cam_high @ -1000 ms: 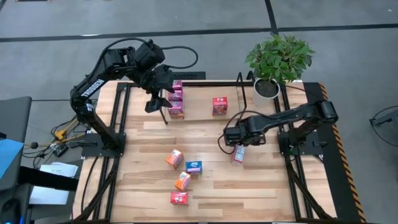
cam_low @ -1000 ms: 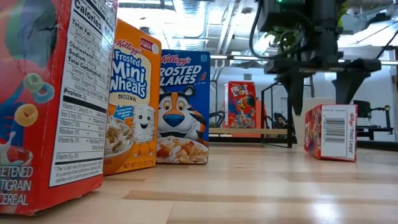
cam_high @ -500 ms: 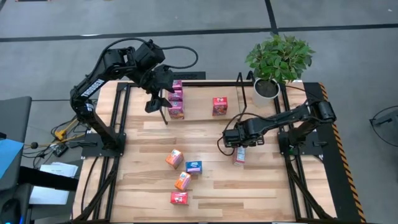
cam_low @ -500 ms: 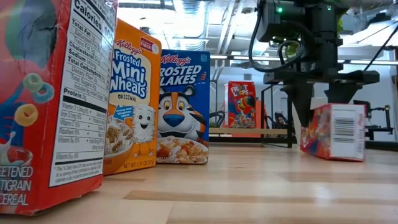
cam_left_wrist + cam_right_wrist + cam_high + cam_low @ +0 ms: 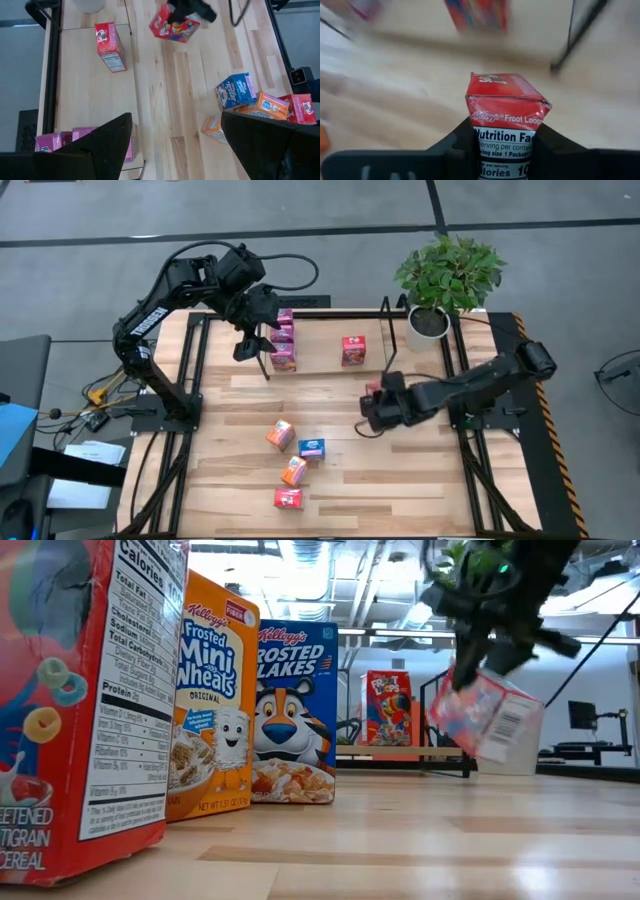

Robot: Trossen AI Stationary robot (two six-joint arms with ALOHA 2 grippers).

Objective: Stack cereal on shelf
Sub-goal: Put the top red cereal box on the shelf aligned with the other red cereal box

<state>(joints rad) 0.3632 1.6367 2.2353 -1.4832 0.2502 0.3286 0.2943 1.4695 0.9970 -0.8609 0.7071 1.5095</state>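
On the thin black wire shelf (image 5: 330, 310) at the table's twelve o'clock edge, a stack of pink cartons (image 5: 283, 340) and one red carton (image 5: 354, 350) already stand. Four cartons (image 5: 295, 460) — orange, blue and red — wait on the wood at seven o'clock. The right gripper (image 5: 375, 402), near centre, pinches a small red Froot Loops carton (image 5: 485, 712), lifted and tilted, its nutrition panel facing the wrist. The left gripper (image 5: 252, 345) hangs spread beside the pink stack — nearly half looks shelved.
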